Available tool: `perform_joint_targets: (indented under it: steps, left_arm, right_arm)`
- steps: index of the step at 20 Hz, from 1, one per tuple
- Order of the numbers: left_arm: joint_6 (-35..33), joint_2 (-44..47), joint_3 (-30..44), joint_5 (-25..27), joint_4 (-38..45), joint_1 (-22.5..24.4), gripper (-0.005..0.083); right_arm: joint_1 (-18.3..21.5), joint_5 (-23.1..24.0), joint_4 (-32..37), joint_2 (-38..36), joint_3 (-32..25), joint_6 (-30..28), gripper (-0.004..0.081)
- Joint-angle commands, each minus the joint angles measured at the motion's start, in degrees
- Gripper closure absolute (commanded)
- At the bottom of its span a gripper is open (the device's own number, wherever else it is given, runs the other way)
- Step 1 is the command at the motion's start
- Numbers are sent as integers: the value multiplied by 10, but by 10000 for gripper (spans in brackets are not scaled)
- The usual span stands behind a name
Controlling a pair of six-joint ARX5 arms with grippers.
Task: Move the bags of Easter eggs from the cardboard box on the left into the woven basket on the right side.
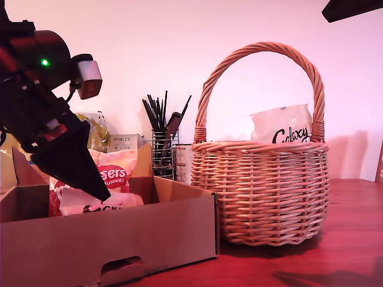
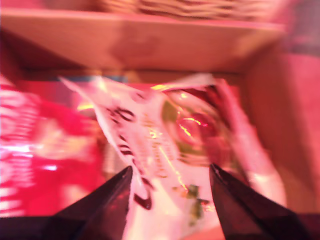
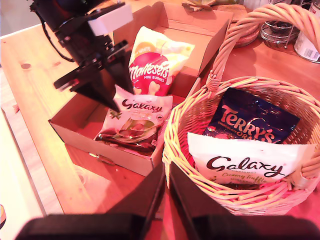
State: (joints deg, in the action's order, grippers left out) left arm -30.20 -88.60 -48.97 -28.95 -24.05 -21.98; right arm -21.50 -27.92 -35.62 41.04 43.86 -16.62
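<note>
step: pick-up of next bag. my first gripper (image 2: 170,200) down inside wide low brown cardboard box (image 1: 149,239), jaws spread either side of white glossy galaxy pouch (image 3: 135,122), not yet clenched. pouch lies flat, crinkled, beside upright red-white maltesers bag (image 3: 152,67). next: close jaws, lift clear of wall, carry to round tan wicker basket (image 1: 269,191), already holding blue terry's pouch (image 3: 255,120) and second galaxy pouch (image 3: 245,162). my second gripper (image 3: 166,200) above basket rim, jaws clenched, empty.

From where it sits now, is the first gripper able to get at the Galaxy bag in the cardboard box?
Probably yes. My first gripper is down inside the cardboard box, jaws open on either side of the Galaxy bag, with nothing between them. The first wrist view is blurred, so contact is unclear.
</note>
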Motion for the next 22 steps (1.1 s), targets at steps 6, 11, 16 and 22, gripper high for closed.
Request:
perform_joint_targets:
  steps: [6, 11, 16, 22]
  left_arm:
    - [14, -97, 4, 28, 31, 5, 235]
    - [33, -103, 4, -18, 27, 14, 277]
    - [32, -103, 4, -75, 7, 13, 643]
    - [33, -103, 3, -178, -11, 14, 704]
  right_arm:
    - [-3, -1, 0, -3, -3, -3, 783]
    - [-2, -1, 2, -3, -3, -3, 783]
    - [-2, 0, 6, -3, -3, -4, 783]
    - [-2, 0, 6, -3, -3, -3, 783]
